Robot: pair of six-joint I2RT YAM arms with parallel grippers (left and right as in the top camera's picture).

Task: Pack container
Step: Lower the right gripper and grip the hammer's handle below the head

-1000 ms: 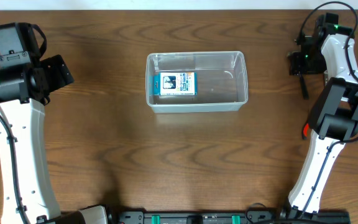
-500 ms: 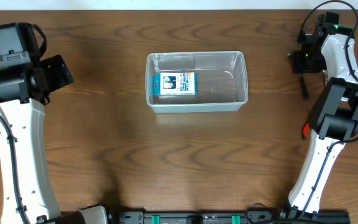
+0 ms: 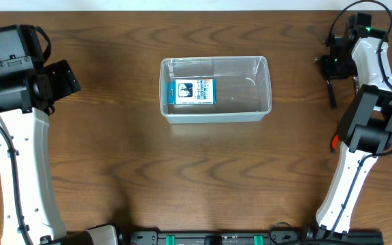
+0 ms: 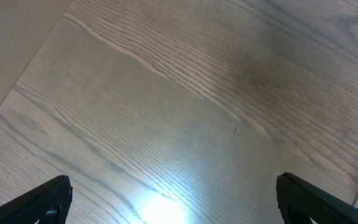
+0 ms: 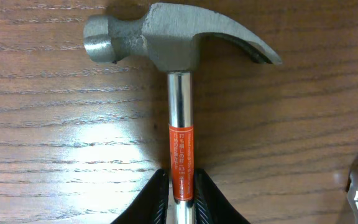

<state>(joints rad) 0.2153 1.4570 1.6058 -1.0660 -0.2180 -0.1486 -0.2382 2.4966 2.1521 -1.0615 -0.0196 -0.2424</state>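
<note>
Far left, the left claw (image 4: 173, 186) hangs over the counter (image 3: 114, 163), fingers spread wide, released. Centre of the counter: the clear container (image 3: 245, 60) sits upright, a blue-and-white box (image 3: 192, 91) lying in its left half. Far right, the right claw (image 5: 180, 193) is clenched on the hammer (image 5: 179, 43), gripping the steel shaft at its orange label.

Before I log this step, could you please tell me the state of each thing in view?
container: upright, open-topped, one box inside
blue-and-white box: flat in the container's left end
hammer: outside the container, shaft gripped
right gripper: shut on the hammer's shaft
left gripper: open, empty
</note>
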